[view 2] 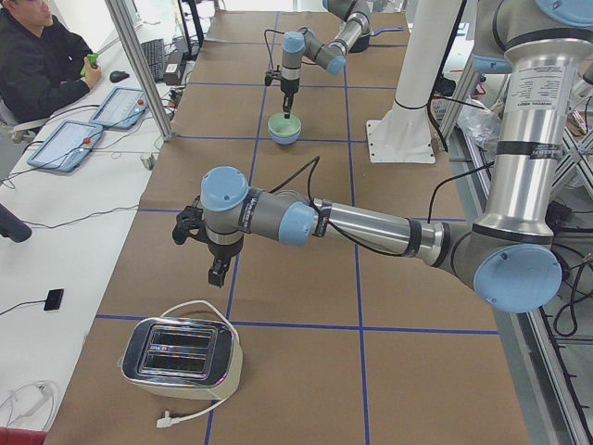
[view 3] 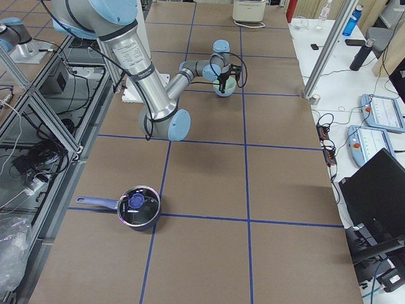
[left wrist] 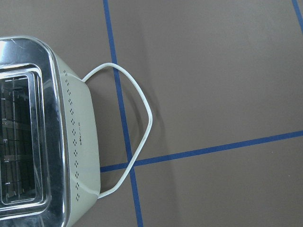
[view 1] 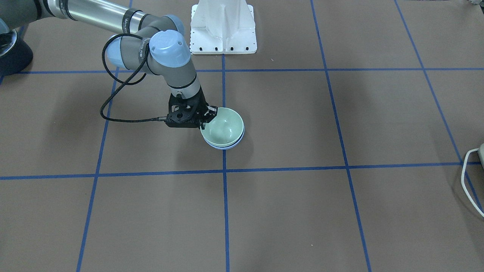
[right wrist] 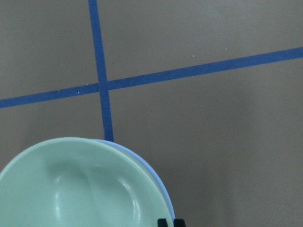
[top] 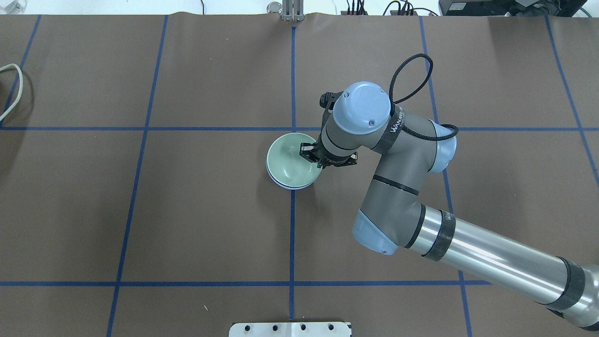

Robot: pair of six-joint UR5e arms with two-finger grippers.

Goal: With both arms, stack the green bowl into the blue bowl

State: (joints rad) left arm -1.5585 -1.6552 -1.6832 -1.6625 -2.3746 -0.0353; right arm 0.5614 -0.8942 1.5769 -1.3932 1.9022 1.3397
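The pale green bowl (view 1: 224, 126) sits nested inside the periwinkle-blue bowl (view 1: 227, 146) near the table's middle; only the blue rim shows under it. It shows the same in the overhead view, green bowl (top: 292, 163) over blue bowl (top: 291, 187). My right gripper (view 1: 208, 115) points down, its fingers pinched over the green bowl's rim on the robot's side. The right wrist view shows the green bowl (right wrist: 80, 189), the blue rim (right wrist: 154, 172) and two fingertips close together at the rim. My left gripper (view 2: 217, 275) hangs above the table near a toaster, far from the bowls; I cannot tell if it is open.
A chrome and cream toaster (view 2: 181, 357) with a white cord (left wrist: 137, 118) stands at the table's left end. A dark pot with a lid (view 3: 136, 209) stands at the right end. The white pedestal (view 1: 223, 26) stands behind the bowls.
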